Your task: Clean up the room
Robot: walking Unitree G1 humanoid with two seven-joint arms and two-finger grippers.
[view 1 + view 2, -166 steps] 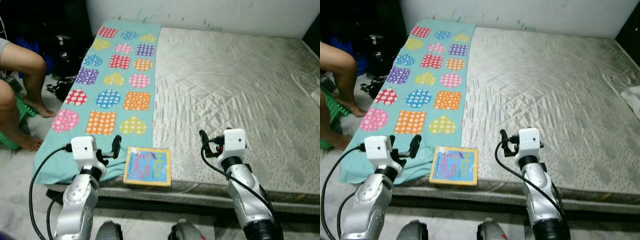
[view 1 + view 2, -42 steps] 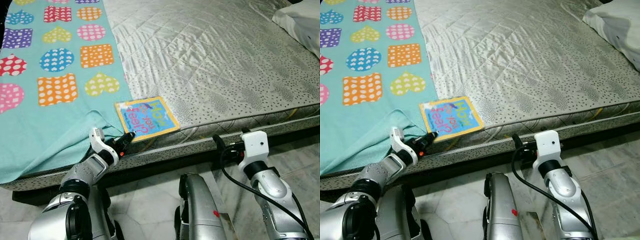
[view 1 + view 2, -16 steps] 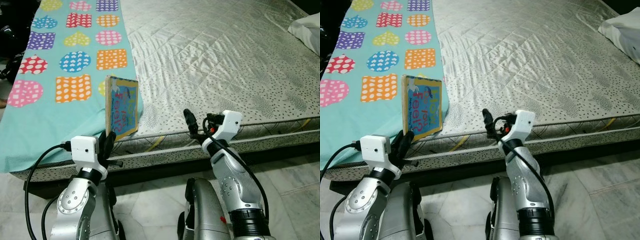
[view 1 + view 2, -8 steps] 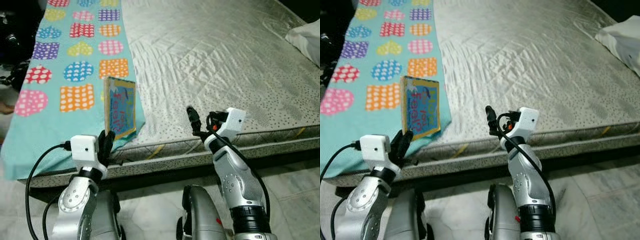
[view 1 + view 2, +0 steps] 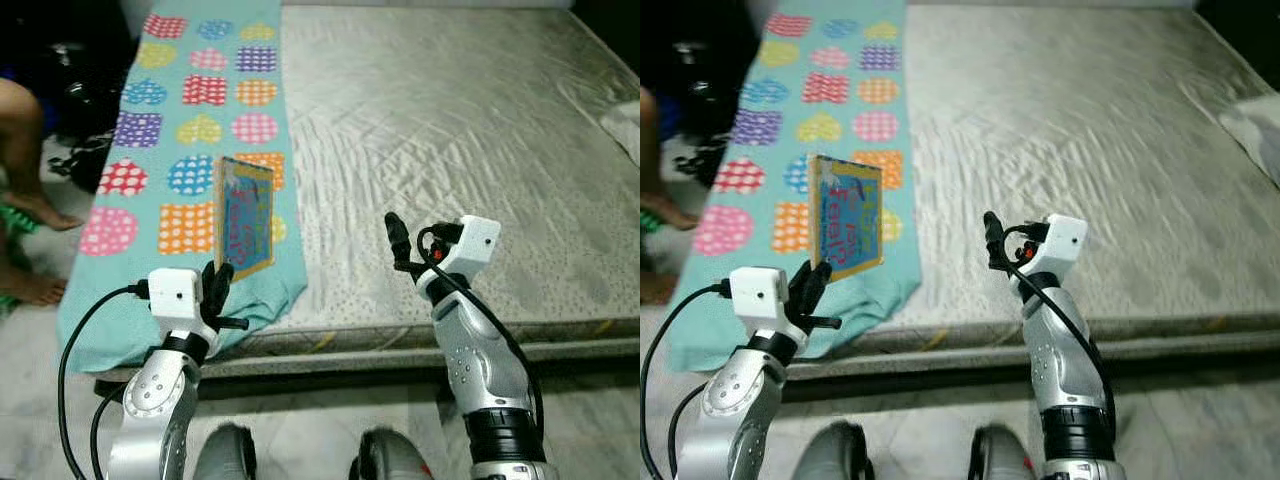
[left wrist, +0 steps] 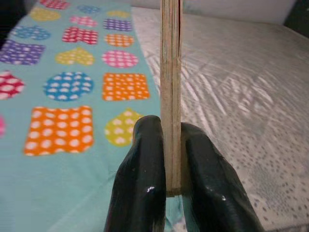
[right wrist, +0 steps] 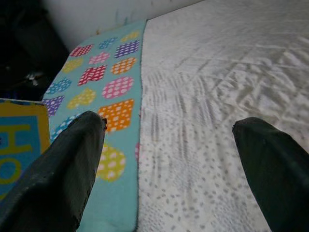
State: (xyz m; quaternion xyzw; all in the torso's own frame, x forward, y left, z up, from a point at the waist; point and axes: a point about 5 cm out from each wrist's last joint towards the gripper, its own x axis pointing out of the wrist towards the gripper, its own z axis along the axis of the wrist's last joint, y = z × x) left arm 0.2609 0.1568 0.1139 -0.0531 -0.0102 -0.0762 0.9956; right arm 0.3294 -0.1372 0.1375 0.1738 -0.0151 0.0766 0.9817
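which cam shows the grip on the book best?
Left wrist view: both fingers pinch the book edge-on at its lower end. Eye views show the left gripper holding it upright, cover visible. Right wrist view catches one corner.

There was one book (image 5: pixel 245 216), a thin board book with a yellow border and blue cover. One bed (image 5: pixel 470 130) carried a single pale quilted mattress cover. One teal blanket (image 5: pixel 170 160), printed with dotted hearts, circles and squares, lay along the bed toward ten o'clock. One white pillow (image 5: pixel 625 125) showed at three o'clock. Two claws were in view, the left claw (image 5: pixel 217 283) and the right claw (image 5: pixel 395 236). One person's two bare legs (image 5: pixel 25 160) showed at nine o'clock.
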